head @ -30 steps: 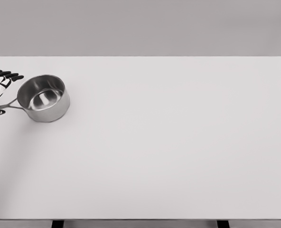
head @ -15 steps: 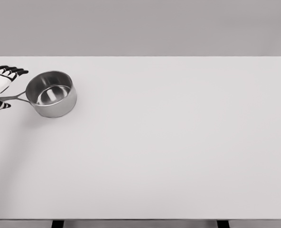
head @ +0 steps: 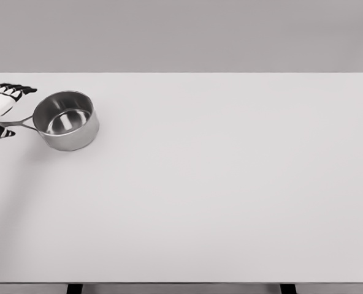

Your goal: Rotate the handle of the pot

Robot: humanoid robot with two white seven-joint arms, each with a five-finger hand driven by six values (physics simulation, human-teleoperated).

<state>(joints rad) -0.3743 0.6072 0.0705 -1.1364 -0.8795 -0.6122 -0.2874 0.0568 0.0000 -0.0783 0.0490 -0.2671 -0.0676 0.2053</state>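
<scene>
A shiny steel pot (head: 65, 120) stands upright on the white table (head: 218, 184) at its far left. Its thin handle (head: 16, 124) points left and a little toward the front. My left hand (head: 15, 111) shows at the picture's left edge, with the handle's end between its straight black-tipped fingers (head: 13, 90) above and its thumb (head: 2, 132) below. The fingers are spread and not closed on the handle. Most of the hand and its arm are cut off by the frame. My right hand is out of view.
The table's far edge runs just behind the pot and the hand. Its left edge lies close to the hand. Two dark table legs (head: 75, 288) show under the front edge.
The pot slid right and slightly back, and its handle swung up toward level. In the last half second the hand and the pot stayed nearly still.
</scene>
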